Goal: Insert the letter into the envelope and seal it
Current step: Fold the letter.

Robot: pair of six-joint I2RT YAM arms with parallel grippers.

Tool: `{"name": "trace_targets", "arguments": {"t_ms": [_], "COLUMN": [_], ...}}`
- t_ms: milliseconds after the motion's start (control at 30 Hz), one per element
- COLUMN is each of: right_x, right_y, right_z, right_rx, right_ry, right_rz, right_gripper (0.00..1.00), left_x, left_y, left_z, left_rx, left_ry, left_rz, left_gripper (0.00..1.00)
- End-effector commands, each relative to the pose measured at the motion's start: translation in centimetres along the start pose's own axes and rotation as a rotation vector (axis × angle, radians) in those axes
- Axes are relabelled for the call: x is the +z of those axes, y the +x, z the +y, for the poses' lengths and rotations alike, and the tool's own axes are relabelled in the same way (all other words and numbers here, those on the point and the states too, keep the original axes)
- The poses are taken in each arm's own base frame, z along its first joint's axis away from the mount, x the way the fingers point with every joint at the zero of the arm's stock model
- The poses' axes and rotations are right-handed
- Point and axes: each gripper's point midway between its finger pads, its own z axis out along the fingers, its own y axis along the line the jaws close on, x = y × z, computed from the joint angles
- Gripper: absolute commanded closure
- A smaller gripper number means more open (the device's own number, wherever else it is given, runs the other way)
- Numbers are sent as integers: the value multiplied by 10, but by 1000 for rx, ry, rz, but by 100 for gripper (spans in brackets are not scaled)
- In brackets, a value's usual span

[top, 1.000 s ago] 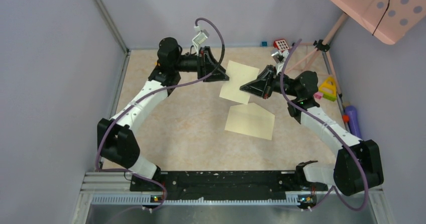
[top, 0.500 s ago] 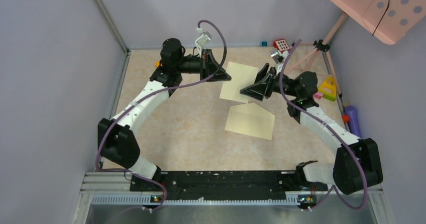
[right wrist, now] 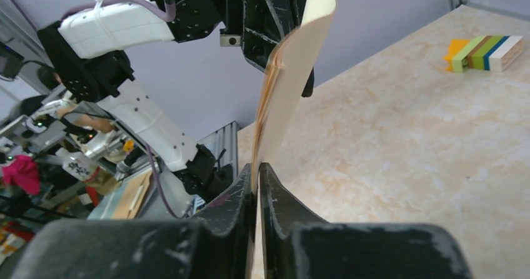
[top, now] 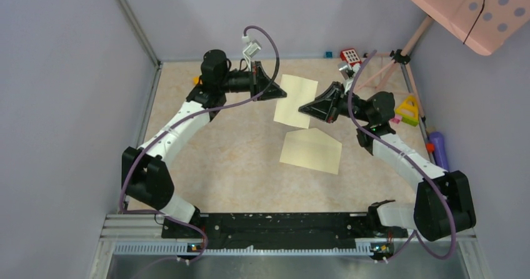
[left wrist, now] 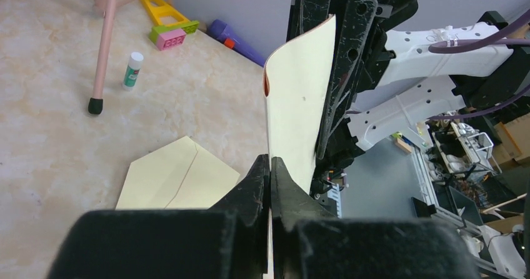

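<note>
Left tool (left wrist: 270, 161), right tool (right wrist: 256, 167) both pinching letter (top: 296, 99), its curl seen only from wrists, envelope (top: 310, 151) flat

My left gripper (top: 284, 96) and right gripper (top: 302, 109) are pinching the letter (top: 297, 97) from opposite sides, each blocking the other's way straight ahead. To my left the table (top: 219, 147) is running open out to the wall (top: 75, 104). On my right the tripod leg (left wrist: 105, 35), glue stick (left wrist: 132, 70) and toy blocks (left wrist: 170, 25) are crowding the edge. The envelope (top: 310, 151) is lying flat underneath, nearer my bases.
</note>
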Motion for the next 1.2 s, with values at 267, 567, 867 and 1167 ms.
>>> {"name": "trace_targets", "arguments": {"t_ms": [267, 567, 867, 1167], "right_x": [-7, -56, -149, -187], "right_y": [-17, -63, -126, -140], "right_z": [-5, -38, -65, -70], "right_rx": [-70, -199, -417, -493], "right_ry": [40, 377, 987, 1167], "right_rz": [-49, -97, -260, -309], "right_gripper": [100, 100, 100, 100], "left_x": [-6, -25, -2, 30], "left_y": [-6, 27, 122, 191], "left_z": [-19, 42, 59, 71], "left_rx": [48, 124, 361, 590], "left_ry": [54, -217, -352, -436], "left_rz": [-20, 49, 362, 623], "left_gripper": [67, 45, 42, 42]}}
